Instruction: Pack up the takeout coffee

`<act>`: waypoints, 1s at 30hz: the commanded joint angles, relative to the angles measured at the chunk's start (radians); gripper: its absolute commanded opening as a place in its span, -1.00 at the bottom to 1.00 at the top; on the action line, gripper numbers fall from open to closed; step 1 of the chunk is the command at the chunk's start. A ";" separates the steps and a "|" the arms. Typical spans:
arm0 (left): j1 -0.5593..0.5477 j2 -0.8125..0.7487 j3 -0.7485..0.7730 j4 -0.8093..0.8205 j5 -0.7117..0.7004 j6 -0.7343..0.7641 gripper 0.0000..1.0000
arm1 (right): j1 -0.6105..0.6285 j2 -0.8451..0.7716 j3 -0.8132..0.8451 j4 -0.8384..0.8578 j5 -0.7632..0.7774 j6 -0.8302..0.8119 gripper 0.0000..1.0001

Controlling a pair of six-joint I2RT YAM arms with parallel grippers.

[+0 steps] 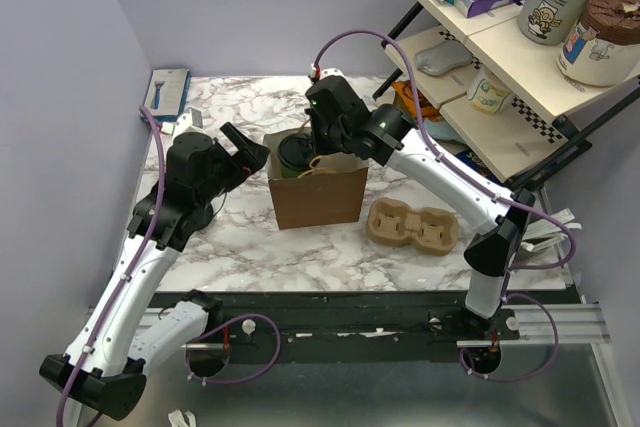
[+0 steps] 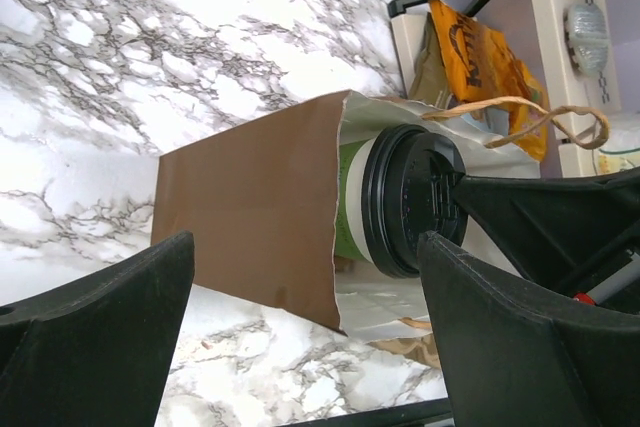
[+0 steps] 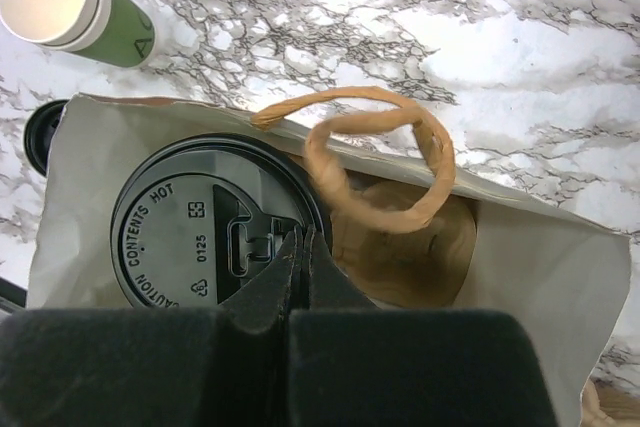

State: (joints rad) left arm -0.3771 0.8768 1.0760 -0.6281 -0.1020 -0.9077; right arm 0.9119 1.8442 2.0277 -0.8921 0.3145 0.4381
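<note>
Marble table (image 1: 240, 237): your takeout coffee (image 3: 215, 222) sits inside the brown paper bag (image 1: 318, 197); left gripper (image 1: 250, 147) gapes empty, right gripper (image 3: 300, 237) pinched closed; the cup probably still has to go further down.

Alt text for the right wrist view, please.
A black-lidded coffee cup sits inside an open brown paper bag, the shut right gripper touching its lid. The bag's twisted paper handle loops beside it; a lidless green cup is on the marble table beyond.
</note>
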 commanded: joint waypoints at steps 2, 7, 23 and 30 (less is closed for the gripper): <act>-0.002 -0.007 -0.001 0.008 -0.010 0.035 0.98 | 0.008 0.019 -0.003 -0.001 0.009 -0.027 -0.99; -0.002 0.004 -0.017 0.037 0.013 0.041 0.98 | 0.021 0.038 -0.015 -0.001 0.034 -0.042 -0.99; -0.002 0.013 -0.068 0.076 0.058 0.035 0.98 | 0.067 0.087 -0.003 -0.048 0.123 0.021 -0.99; -0.002 0.008 -0.085 0.077 0.059 0.035 0.98 | 0.068 0.073 -0.052 -0.015 0.101 0.036 -0.99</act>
State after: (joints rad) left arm -0.3771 0.8993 1.0088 -0.5682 -0.0624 -0.8829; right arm 0.9699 1.9209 1.9900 -0.9142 0.3996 0.4480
